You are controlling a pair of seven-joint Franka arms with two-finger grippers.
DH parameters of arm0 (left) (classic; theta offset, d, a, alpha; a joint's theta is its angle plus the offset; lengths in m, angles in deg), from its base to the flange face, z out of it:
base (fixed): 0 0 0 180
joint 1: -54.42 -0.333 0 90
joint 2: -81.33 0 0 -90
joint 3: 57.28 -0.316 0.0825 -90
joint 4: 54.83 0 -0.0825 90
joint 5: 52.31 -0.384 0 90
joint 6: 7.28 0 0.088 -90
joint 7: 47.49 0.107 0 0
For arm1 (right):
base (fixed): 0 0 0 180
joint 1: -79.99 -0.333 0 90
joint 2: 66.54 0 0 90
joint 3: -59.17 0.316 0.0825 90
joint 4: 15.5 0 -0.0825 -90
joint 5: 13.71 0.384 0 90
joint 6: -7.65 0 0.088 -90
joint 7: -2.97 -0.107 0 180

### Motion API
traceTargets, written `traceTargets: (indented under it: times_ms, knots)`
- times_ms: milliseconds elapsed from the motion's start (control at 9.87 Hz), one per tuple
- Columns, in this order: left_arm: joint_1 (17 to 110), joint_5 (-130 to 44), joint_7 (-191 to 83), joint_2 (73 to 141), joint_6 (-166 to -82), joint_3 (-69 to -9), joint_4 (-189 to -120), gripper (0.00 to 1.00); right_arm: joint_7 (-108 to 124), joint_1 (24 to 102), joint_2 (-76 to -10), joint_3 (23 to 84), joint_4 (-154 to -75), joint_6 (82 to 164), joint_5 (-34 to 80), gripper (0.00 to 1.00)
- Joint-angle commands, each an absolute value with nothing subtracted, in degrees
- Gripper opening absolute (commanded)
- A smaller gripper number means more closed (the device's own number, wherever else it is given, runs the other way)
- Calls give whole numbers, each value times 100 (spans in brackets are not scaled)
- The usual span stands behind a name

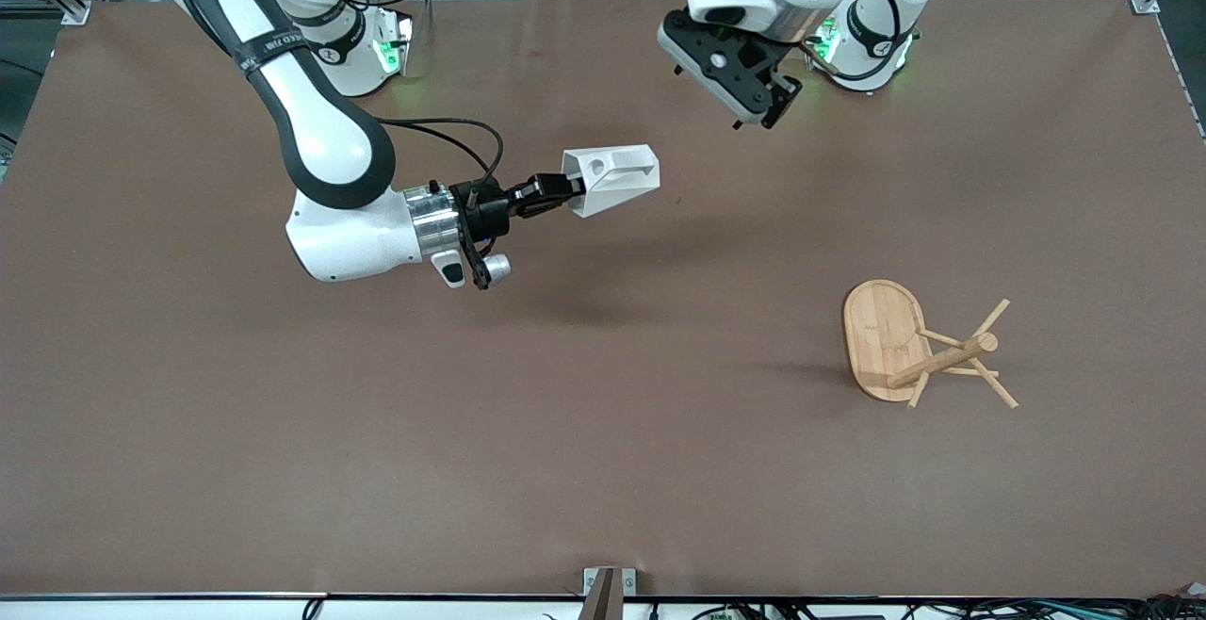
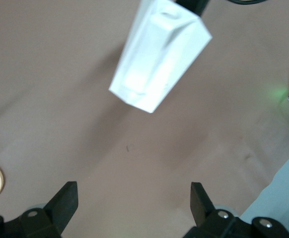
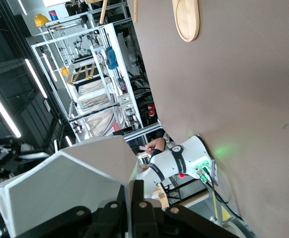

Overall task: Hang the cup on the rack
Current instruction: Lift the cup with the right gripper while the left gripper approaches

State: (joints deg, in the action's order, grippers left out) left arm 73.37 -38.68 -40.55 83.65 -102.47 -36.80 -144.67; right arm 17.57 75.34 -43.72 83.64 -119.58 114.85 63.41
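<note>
**Cup held aloft, rack untouched**

We note the right gripper (image 1: 563, 192) clamped tight on the rim of the small white faceted cup (image 1: 612, 179), carrying it in the air over the middle of the brown table (image 1: 603, 469). The cup lies on its side, long axis roughly level, base pointing toward the left arm's end of the table, handle uppermost. The left gripper (image 1: 754, 109) moves toward the cup with fingers (image 2: 65, 203) spread wide, holding nothing. We count one cup and one light bamboo mug rack (image 1: 886, 339), which stands toward the left arm's end, well apart from the cup.
</note>
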Motion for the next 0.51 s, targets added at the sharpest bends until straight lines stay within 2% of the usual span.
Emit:
traceTargets:
  times_ms: [0,405]
  knots:
    - [7297,-3798,-3198,8676,-10668,-3539,-14580,100,1773,7481,-4387,8413,-11973,11470,6688,1]
    - [7297,-3807,-2396,8941,-11414,-3539,-14589,100,1773,7446,-4387,8422,-12096,11444,6768,1]
